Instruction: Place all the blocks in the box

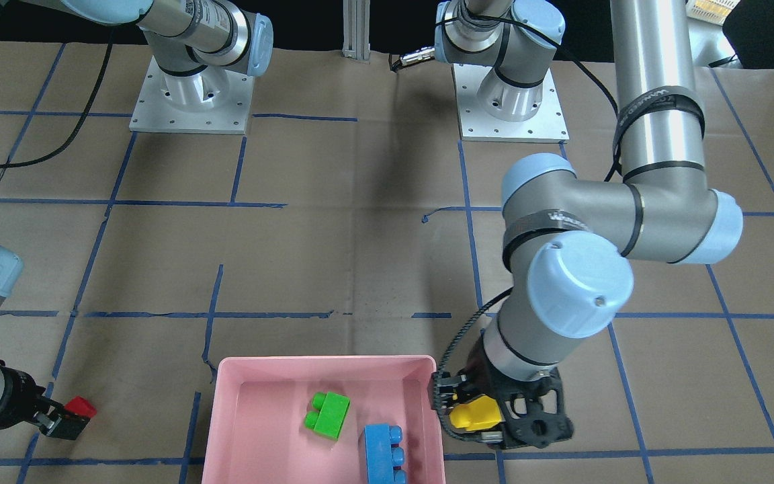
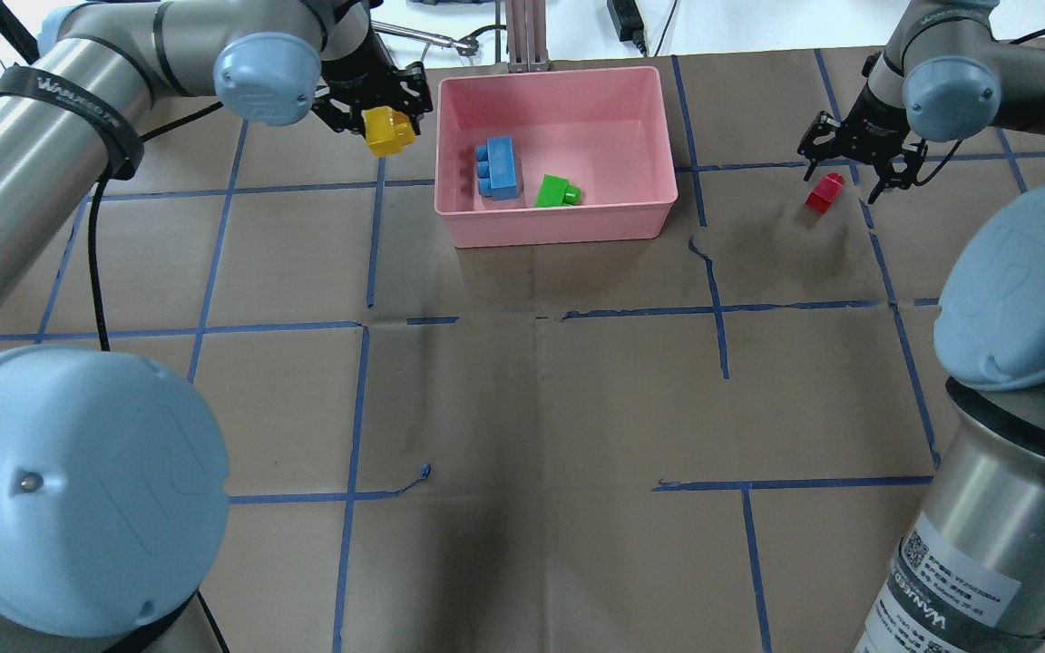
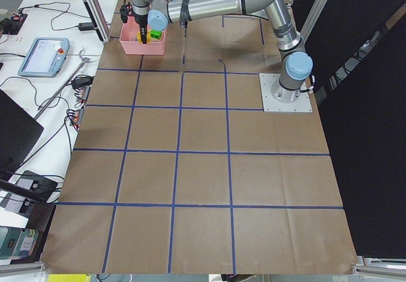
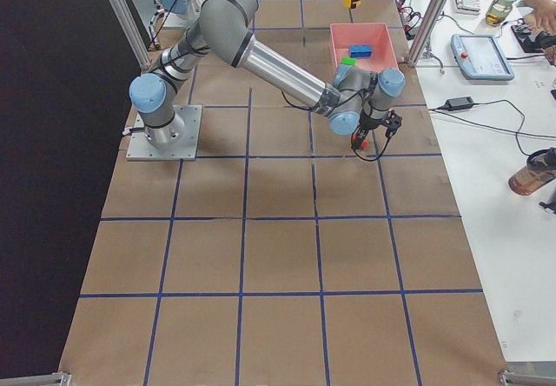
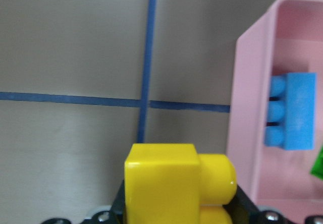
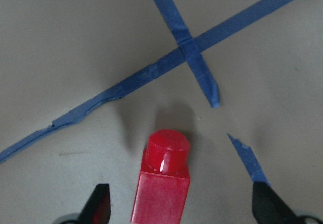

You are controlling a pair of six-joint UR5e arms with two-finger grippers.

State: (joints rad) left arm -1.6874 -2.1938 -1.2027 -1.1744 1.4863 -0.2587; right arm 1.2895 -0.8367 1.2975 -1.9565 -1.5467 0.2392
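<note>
The pink box (image 2: 554,234) stands at the far middle of the table, and also shows in the front-facing view (image 1: 326,363). In it lie the blue brick (image 2: 498,168) and the green brick (image 2: 557,192). My left gripper (image 2: 386,127) is shut on the yellow brick (image 2: 388,133) and holds it just outside the box's left wall. In the left wrist view the yellow brick (image 5: 171,183) is beside the box rim (image 5: 242,108). My right gripper (image 2: 849,177) is open over the small red brick (image 2: 825,193). The red brick (image 6: 164,183) sits between the spread fingers (image 6: 101,206), touching neither.
Brown paper with a grid of blue tape lines (image 2: 541,317) covers the table. The two arm bases (image 1: 189,101) stand on metal plates at the robot's side. The left arm's elbow (image 1: 575,282) hangs over the table next to the box.
</note>
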